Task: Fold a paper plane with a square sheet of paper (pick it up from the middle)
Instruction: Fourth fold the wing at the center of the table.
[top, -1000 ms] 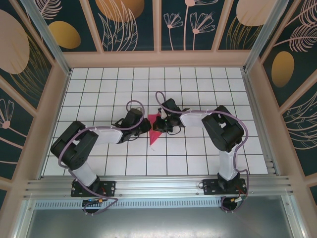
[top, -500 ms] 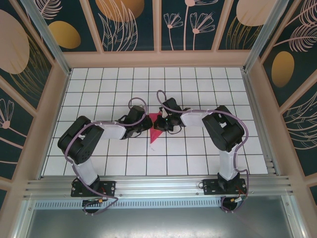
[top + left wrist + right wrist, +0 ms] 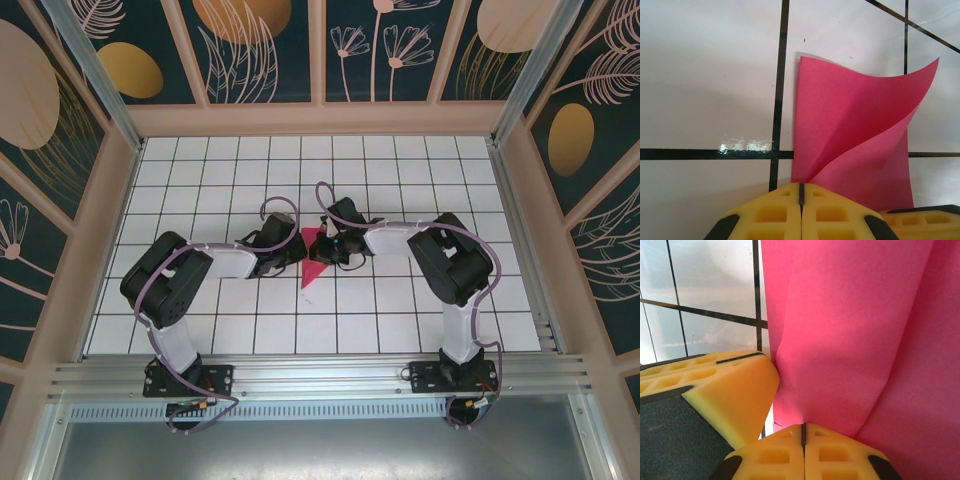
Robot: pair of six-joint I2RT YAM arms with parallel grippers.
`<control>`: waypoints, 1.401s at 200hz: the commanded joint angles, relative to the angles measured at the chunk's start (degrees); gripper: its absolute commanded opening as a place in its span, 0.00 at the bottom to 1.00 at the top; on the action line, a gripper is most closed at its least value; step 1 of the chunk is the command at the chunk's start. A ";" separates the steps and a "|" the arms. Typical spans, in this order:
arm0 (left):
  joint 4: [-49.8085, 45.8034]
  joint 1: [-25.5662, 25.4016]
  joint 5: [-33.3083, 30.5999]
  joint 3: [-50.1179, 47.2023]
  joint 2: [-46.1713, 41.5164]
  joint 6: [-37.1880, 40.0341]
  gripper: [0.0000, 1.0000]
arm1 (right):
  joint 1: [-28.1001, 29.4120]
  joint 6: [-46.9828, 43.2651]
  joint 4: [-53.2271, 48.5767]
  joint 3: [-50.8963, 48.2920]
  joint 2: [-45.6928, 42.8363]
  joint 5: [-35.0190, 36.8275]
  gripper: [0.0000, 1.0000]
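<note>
The magenta-pink sheet of paper (image 3: 313,262) lies mid-table, folded into a narrow dart like a paper plane, tip pointing at the near edge. My left gripper (image 3: 291,247) reaches it from the left and my right gripper (image 3: 329,246) from the right, both at its wide far end. In the left wrist view the yellow fingertips (image 3: 801,188) are shut on the paper's edge, and a layer of the paper (image 3: 855,120) curls up and to the right. In the right wrist view the fingertips (image 3: 803,428) pinch a crease of the paper (image 3: 855,335), with the left gripper's finger (image 3: 720,390) close beside.
The white gridded table (image 3: 400,180) has open tiles all round the paper. Wooden walls and an aluminium rail (image 3: 320,378) at the near edge enclose it. Both arm bases sit on that rail.
The left arm's elbow has swung inward and its gripper has edged up against the paper's far end. The right arm and the paper's tip have stayed put.
</note>
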 commanded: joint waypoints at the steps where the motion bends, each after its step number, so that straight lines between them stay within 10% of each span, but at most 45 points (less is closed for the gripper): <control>1: -4.37 -0.05 -2.58 0.11 1.47 1.72 0.07 | 0.55 -0.27 0.56 -0.51 -2.01 -0.60 0.11; 280: -5.01 -0.09 -2.19 -0.47 2.67 2.75 0.05 | 2.66 4.15 8.79 -7.63 -4.24 -3.66 0.11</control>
